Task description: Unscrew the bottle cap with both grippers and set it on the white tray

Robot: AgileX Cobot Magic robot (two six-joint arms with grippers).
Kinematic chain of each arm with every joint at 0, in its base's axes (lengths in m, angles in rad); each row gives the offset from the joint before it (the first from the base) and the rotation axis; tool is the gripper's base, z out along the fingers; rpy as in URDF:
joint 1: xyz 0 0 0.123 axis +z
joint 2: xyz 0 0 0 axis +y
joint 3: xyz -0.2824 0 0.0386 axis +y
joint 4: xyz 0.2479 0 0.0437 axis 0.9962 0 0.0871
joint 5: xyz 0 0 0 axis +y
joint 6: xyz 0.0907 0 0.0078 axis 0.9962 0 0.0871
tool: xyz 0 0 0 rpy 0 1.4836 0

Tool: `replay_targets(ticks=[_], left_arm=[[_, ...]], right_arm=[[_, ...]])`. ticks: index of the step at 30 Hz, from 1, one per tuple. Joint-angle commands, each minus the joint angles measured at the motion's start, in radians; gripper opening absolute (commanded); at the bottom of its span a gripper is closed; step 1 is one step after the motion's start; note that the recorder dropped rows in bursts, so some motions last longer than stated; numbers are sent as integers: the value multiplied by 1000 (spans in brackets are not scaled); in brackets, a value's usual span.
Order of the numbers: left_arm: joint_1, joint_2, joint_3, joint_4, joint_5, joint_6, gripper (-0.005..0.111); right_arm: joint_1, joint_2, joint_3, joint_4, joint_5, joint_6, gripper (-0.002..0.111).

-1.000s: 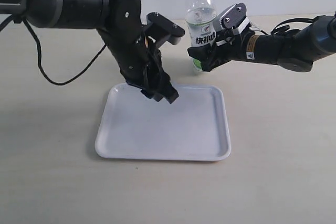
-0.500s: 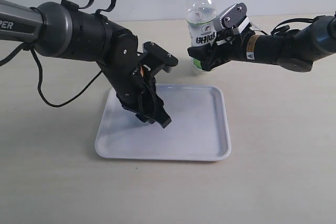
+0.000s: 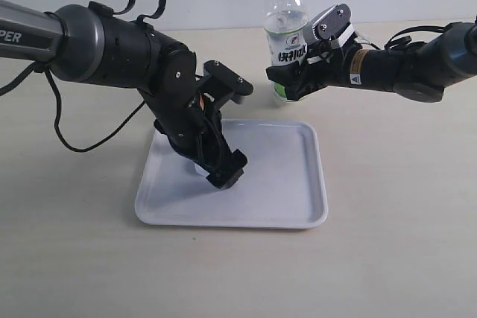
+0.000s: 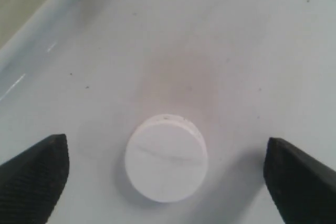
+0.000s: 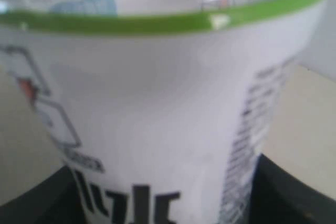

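Exterior view is showing the pale counter (image 3: 387, 258) lying nearest, with the white tray (image 3: 283, 191) sitting flat on it just beyond, about mid-scene. The left end effector (image 3: 222, 171) is reaching in from 10 o'clock and pointing down over the tray's 9 o'clock half, its tips hanging close to the tray floor. In the left wrist view its two black fingers (image 4: 37, 174) are standing wide apart, one on each side of the bottle cap (image 4: 166, 165), and neither is touching it. The bottle cap is lying on the tray floor between them, its flat face turned toward the camera, well inside the raised rim.

Farther back, at about 1 o'clock from the tray and just beyond its far rim, the bottle (image 3: 284, 24) is standing upright on the counter with its mouth open. The right end effector (image 3: 300, 61) is coming in from 3 o'clock and clamping the bottle's lower, labelled part, a grey screwed plate showing on its upper jaw. In the right wrist view the label (image 5: 157, 119), white with a green band and dark lettering, is filling the frame, with a dark finger pressing at each side.
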Motion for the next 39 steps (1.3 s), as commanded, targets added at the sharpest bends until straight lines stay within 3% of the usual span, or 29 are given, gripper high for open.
replay_targets(ticks=[1,8,13,17,24,35,39], left_arm=[[-6,-3,-1,-12,-28,-3,95],[-6,-9,-1,-12,-44,-3,95],[-6,-75,-1,-14,-48,-3,95],[-6,-116,19,-19,-73,-3,93],[-6,-222,168,-19,-226,4,93],[-6,-506,505,-19,-615,4,93],[-6,-606,609,-19,-761,4,93]], right_arm=[[-4,-3,-1,36,-42,1,14],[-4,-3,-1,12,-42,28,73],[-4,-3,-1,14,-42,28,86],[-4,-20,-1,-37,-14,79,87],[-4,-98,-1,-236,154,283,86],[-10,-212,-1,-703,229,913,86],[-26,-237,37,-703,224,947,86]])
